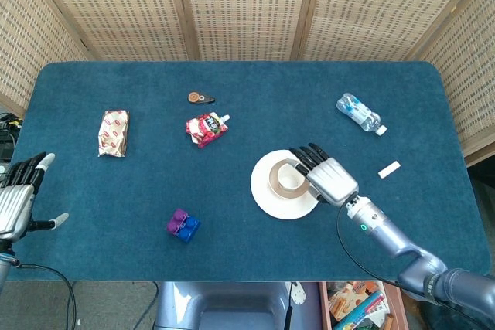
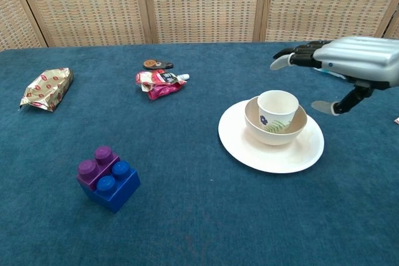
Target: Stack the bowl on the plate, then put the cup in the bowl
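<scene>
A white plate lies right of the table's middle. On it sits a plain bowl, and a white cup with a green leaf print and a small purple flower stands upright inside the bowl. In the head view the cup shows beside my right hand's fingers. My right hand hovers above and to the right of the cup, fingers spread, holding nothing. At the table's left edge my left hand stays open and empty.
A purple and blue toy block sits front left. A gold snack packet lies far left. A red pouch and a small brown disc lie at the back. A water bottle and a small white stick lie to the right.
</scene>
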Robot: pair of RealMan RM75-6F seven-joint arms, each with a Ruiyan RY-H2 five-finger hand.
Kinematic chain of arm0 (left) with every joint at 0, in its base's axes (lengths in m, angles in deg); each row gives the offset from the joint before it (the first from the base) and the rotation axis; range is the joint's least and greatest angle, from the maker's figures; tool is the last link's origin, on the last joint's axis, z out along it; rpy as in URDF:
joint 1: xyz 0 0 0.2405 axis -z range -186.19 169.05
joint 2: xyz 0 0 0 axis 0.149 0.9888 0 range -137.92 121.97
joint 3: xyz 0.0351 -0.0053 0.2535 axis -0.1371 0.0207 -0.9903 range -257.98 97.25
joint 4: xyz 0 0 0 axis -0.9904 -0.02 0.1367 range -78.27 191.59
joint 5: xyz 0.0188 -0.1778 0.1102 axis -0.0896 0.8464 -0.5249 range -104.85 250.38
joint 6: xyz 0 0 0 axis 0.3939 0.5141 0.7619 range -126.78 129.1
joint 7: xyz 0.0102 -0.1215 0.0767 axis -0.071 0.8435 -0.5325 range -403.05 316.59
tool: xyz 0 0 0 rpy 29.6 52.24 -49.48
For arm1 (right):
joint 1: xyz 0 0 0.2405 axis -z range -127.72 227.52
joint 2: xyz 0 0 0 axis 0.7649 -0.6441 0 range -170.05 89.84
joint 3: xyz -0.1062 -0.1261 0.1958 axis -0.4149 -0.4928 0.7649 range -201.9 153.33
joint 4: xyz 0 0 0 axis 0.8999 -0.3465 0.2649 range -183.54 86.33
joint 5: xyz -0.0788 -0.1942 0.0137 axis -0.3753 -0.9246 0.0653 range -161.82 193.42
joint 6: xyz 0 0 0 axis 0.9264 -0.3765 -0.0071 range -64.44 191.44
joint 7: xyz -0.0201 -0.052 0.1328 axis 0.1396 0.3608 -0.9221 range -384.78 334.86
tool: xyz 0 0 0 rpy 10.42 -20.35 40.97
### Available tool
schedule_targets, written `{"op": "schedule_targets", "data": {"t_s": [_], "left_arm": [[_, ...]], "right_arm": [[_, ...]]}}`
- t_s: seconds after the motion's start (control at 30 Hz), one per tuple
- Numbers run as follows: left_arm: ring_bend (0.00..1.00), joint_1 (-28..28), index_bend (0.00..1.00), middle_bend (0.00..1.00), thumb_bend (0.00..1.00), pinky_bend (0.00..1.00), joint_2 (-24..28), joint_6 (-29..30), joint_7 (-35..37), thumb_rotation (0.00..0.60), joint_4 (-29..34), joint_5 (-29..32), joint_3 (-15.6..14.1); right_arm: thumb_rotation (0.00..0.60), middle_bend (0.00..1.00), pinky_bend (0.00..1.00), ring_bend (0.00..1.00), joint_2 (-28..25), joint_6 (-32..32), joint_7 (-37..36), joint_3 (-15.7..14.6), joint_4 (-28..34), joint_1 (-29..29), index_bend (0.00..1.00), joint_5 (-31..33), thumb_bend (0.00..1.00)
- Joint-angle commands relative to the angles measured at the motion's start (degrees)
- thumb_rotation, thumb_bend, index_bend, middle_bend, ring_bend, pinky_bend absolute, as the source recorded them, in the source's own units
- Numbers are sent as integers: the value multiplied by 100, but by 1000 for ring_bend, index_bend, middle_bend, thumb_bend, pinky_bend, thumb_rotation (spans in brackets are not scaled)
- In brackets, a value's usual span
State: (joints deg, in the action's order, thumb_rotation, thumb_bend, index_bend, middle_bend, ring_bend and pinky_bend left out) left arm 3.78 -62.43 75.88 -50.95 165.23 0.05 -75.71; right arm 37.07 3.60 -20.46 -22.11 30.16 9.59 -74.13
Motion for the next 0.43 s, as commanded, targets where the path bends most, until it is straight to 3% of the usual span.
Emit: {"op": "schedule_targets", "data": {"t_s": [0.03, 0.1, 0.23, 0.43], "left_arm": [[0, -51, 0, 0, 0, 0, -4, 79, 36, 600, -25, -69, -26], [0, -124, 0, 0, 0, 0, -64, 241, 80, 600, -116, -204, -46], [0, -315, 0, 0, 0, 0, -397, 675, 21, 600, -480, -464, -110], [0, -384, 0, 0, 0, 0, -498, 684, 303, 600, -770, -735, -237]], "right_arm": [[600, 0, 0, 0, -462, -550, 45, -76, 386, 342, 0, -150, 107], [600, 0, 0, 0, -725, -1074, 28, -103, 534, 612, 0, -294, 15], [600, 0, 0, 0, -891, -2519, -289, -105, 351, 1457, 0, -358, 0], [600, 0, 0, 0, -877, -3093, -381, -263, 280, 2159, 0, -202, 0]]}}
